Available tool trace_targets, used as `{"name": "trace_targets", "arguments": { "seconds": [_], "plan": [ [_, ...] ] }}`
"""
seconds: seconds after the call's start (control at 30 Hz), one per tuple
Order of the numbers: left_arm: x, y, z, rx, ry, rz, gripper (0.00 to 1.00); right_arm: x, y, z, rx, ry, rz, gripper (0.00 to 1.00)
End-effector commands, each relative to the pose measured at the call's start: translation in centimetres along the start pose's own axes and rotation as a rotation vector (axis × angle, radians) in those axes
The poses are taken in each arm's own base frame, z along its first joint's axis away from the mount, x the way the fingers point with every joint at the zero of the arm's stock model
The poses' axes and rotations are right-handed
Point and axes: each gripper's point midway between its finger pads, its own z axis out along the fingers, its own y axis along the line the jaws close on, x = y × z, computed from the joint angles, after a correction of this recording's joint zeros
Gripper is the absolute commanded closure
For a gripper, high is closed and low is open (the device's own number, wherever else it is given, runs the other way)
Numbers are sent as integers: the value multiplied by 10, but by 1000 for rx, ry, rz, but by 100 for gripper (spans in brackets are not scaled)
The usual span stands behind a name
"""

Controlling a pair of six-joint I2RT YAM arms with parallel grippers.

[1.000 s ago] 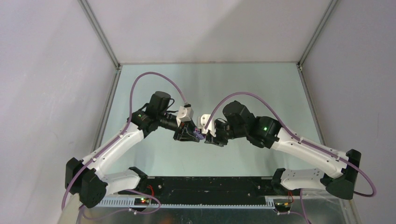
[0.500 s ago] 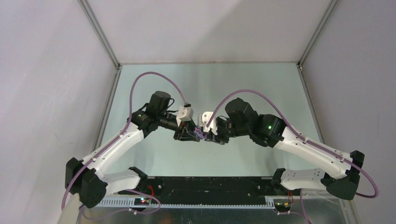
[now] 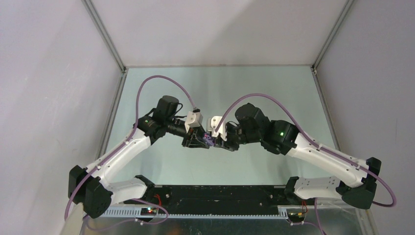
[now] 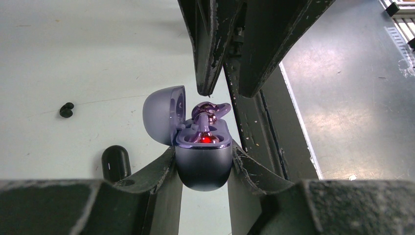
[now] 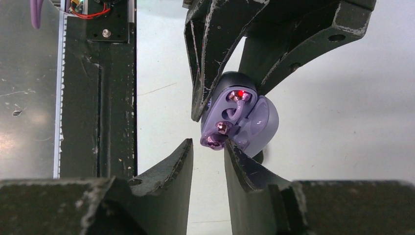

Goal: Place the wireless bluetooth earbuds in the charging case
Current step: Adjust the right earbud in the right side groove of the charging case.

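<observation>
My left gripper (image 4: 203,157) is shut on the lilac charging case (image 4: 203,166), held above the table with its lid (image 4: 159,117) open. A red light glows inside it. A lilac earbud (image 4: 208,111) sticks up out of the case's well. In the right wrist view this earbud (image 5: 215,138) lies at the tips of my right gripper (image 5: 208,146), touching the right finger, and the jaws stand apart. A black earbud (image 4: 66,109) lies on the table. In the top view both grippers (image 3: 198,141) (image 3: 221,143) meet at mid-table. The other lilac earbud is seated in the case.
A black oval case (image 4: 116,163) lies on the table below the held case. The black base rail (image 5: 98,88) runs along the near edge. Metal frame posts (image 3: 105,39) stand at the back corners.
My right gripper has moved a little up and closed slightly at the case held by the left gripper. The left arm has stayed still.
</observation>
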Motion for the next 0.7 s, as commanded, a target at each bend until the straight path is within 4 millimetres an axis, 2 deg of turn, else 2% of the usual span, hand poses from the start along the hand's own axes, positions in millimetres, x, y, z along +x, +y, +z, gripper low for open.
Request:
{"name": "trace_targets", "arguments": {
  "seconds": [0.0, 0.37, 0.67],
  "plan": [
    [-21, -2, -2, 12, -38, 56, 96, -21, -6, -2, 30, -51, 3, 66],
    [-21, -1, -2, 12, -37, 57, 96, -19, -6, 6, 32, -38, 24, 66],
    [-20, -2, -2, 12, -36, 56, 96, -17, -18, 6, 94, -23, 22, 68]
  ]
}}
